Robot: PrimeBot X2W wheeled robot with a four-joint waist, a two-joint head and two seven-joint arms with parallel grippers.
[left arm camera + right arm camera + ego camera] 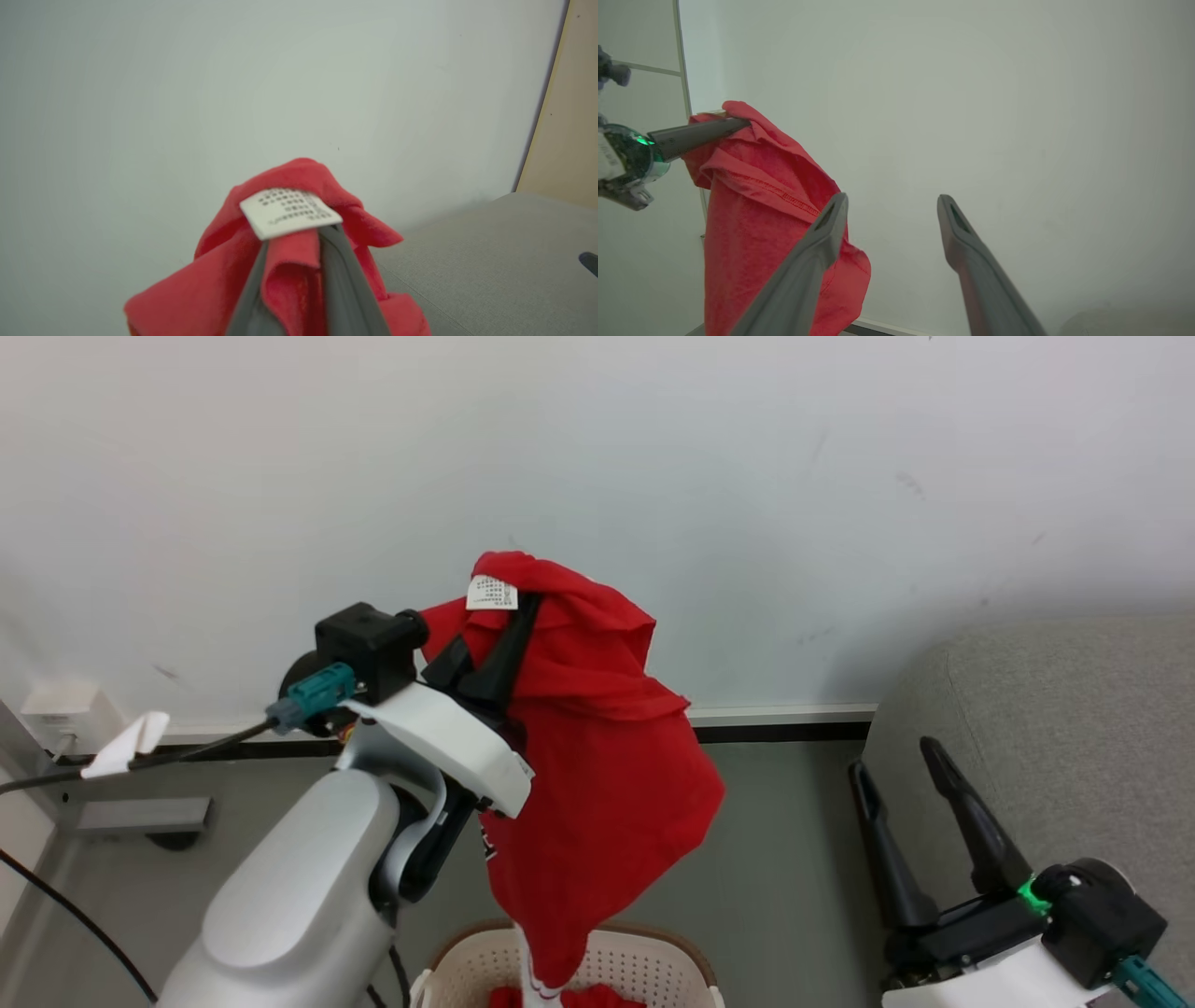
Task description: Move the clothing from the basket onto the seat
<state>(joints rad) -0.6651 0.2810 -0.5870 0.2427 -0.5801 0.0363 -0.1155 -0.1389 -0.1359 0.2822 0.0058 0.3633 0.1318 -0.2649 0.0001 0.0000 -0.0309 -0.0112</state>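
One grey sofa (1055, 728) stands far right. The head view adds one basket (653, 957), near, with red cloth (597, 999) inside. One red garment (597, 747) hangs above it, pinched in the closed left gripper (523, 607). The right gripper (889, 756) gapes wide, empty. The left wrist view brings one white tag (289, 212) close.

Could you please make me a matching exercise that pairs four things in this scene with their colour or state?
Things:
1. left gripper
2. right gripper
3. basket
4. sofa

States:
A. open and empty
B. shut on the red garment
C. light grey
D. white with a brown rim

Pairs: 1-B, 2-A, 3-D, 4-C
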